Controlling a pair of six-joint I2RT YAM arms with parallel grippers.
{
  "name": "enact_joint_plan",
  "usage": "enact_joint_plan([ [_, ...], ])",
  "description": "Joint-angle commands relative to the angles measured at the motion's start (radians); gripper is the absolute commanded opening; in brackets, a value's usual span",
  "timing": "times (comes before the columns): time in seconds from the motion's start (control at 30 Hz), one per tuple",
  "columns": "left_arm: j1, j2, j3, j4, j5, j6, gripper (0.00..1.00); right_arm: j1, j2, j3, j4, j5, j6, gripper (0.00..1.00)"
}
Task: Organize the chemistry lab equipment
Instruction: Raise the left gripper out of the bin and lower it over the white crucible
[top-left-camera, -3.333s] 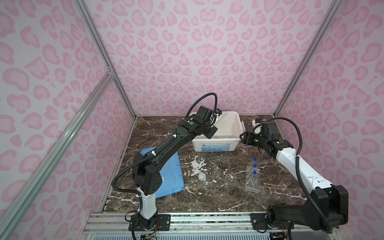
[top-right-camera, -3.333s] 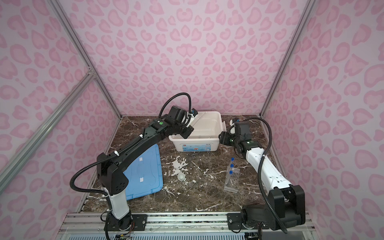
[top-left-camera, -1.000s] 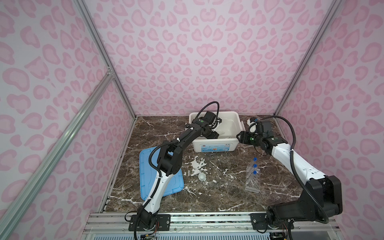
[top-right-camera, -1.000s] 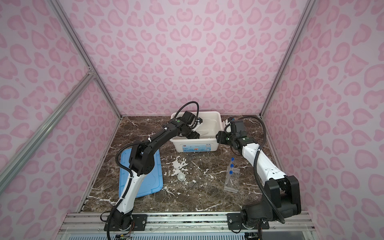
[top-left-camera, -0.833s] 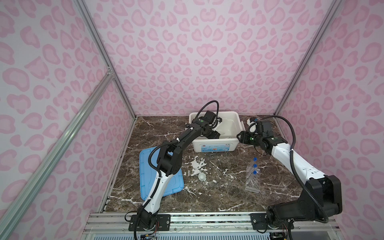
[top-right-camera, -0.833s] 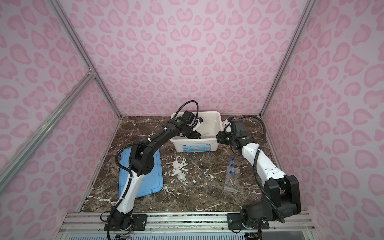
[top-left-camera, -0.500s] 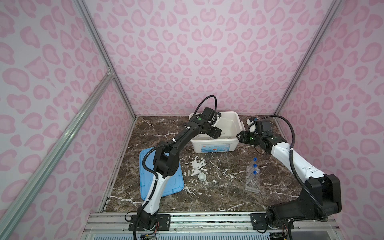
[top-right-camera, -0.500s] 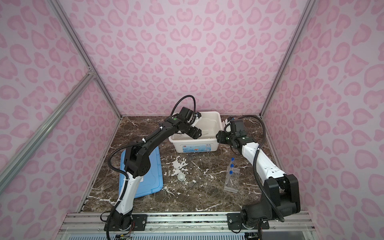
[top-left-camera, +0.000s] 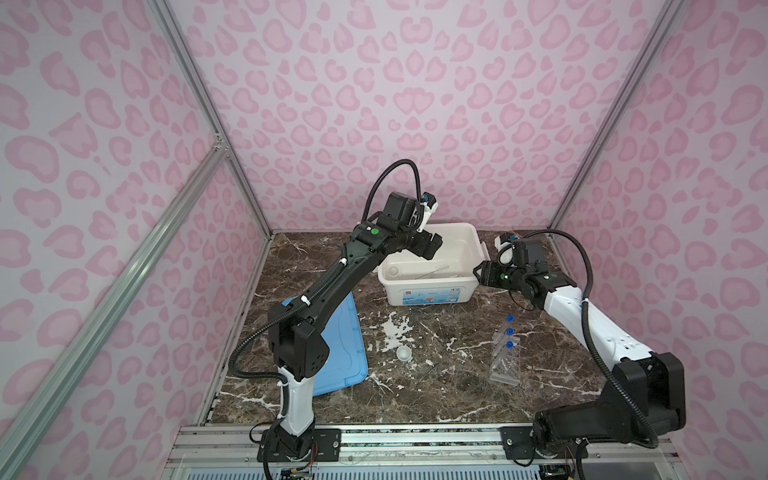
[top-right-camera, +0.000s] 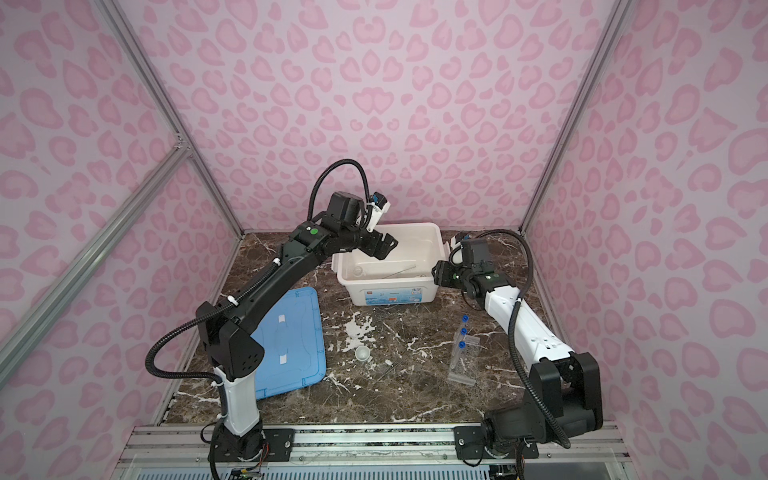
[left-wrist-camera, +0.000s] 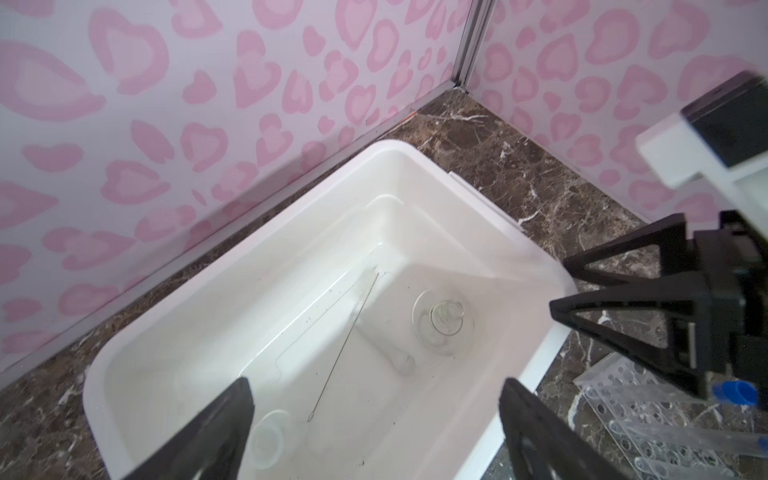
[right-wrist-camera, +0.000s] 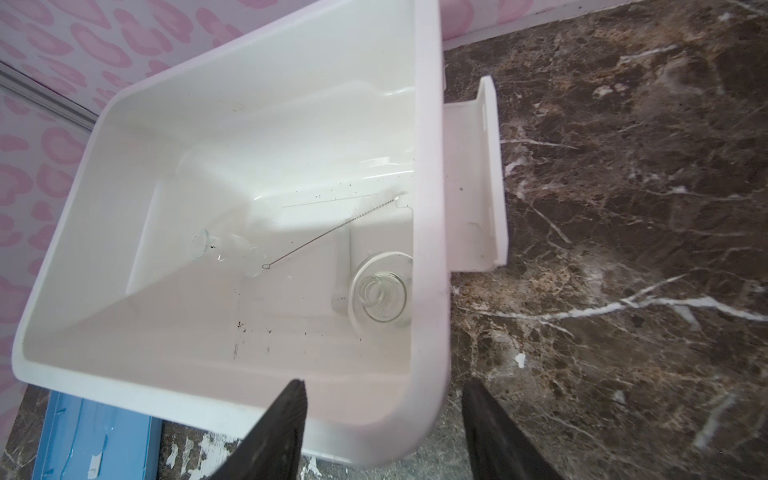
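- Left gripper (top-left-camera: 433, 247), spread and empty, is hovering above clear glass beakers (left-wrist-camera: 442, 320) in the white plastic bin (top-left-camera: 424, 291).
- Right gripper (top-left-camera: 478, 276), parted, is perhaps touching its rim.
- Small white mortar bowl (top-left-camera: 404, 354) is waiting outside: rise clear first.

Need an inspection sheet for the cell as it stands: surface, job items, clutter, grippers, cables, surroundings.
Surface: marble tabletop, dark with white veins and pale smears mid-table.
Job's things: upright glass flask, tipped glass flask, wire brush and white pestle inside the white bin; mortar bowl and tube rack with three blue-capped test tubes on the table.
Clutter: blue lid flat beside the bin; dark specks on the bin floor.
Grippers: left gripper open over the bin, empty; right gripper open at the bin's right end rim.
Cables: black cables arch over both wrists, clear of the things.
Surroundings: pink patterned walls, aluminium frame.
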Motion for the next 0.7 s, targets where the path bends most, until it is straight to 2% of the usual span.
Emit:
enact_joint_plan([
  [0.0,-0.013,-0.085,-0.079,0.035,-0.053,-0.028,0.94,-0.001,-0.009,-0.012,0.013,0.010,-0.007,0.62],
  [0.2,-0.034,-0.285,-0.351,0.065,-0.132,-0.088,0.95,-0.003,-0.013,-0.017,0.014,0.010,-0.009,0.63],
  [0.33,-0.078,-0.436,-0.580,0.055,-0.223,-0.130,0.95,-0.009,-0.013,-0.020,0.014,0.011,-0.010,0.64],
  [0.5,-0.165,-0.558,-0.796,-0.012,-0.269,-0.271,0.94,-0.011,-0.010,-0.018,0.009,0.009,-0.015,0.64],
  [0.67,-0.250,-0.604,-0.944,-0.011,-0.274,-0.446,0.94,-0.013,-0.006,-0.021,0.010,0.009,-0.012,0.64],
])
